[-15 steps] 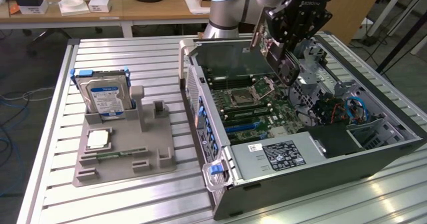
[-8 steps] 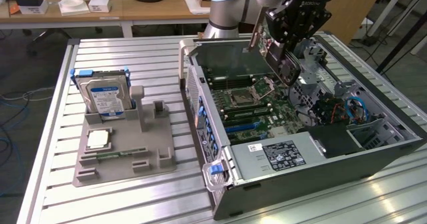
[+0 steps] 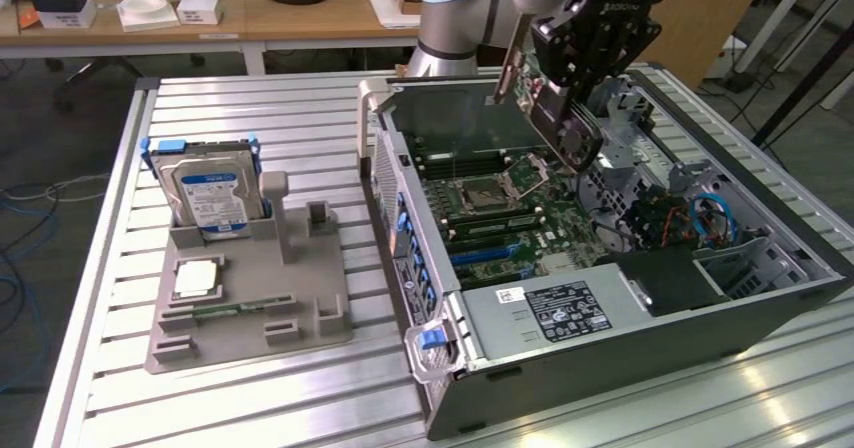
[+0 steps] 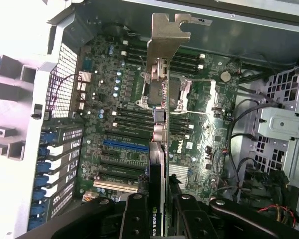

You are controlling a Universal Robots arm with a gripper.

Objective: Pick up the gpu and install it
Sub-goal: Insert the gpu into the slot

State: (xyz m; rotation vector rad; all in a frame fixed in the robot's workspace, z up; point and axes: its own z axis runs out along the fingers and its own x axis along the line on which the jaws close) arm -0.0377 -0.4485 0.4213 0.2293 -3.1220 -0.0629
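The gripper [image 4: 159, 211] is pinching the gpu [image 4: 159, 114] by its edges, one finger [image 4: 134, 209] on each face, so the card hangs edge-down from the tool with its silver bracket at the far end. In the exterior view the gripper [image 3: 577, 118] holds the gpu [image 3: 531, 103] above the open computer case [image 3: 601, 368], clear of the board below. Judging by this, the pick is done and the install is in hand: the card is over the motherboard [image 4: 119, 124] but not yet in any slot. Seating it calls for the card's lower edge to line up along the blue slot [image 4: 124, 143] on the board, bracket toward the rear wall [image 4: 65, 79], then a straight push down. Room is tight. The processor socket [image 4: 189, 99] lies directly beneath the card, loose cables [image 4: 239, 144] and the metal drive cage [image 4: 284, 124] crowd one side, and the rear wall's edge stands close on the other.
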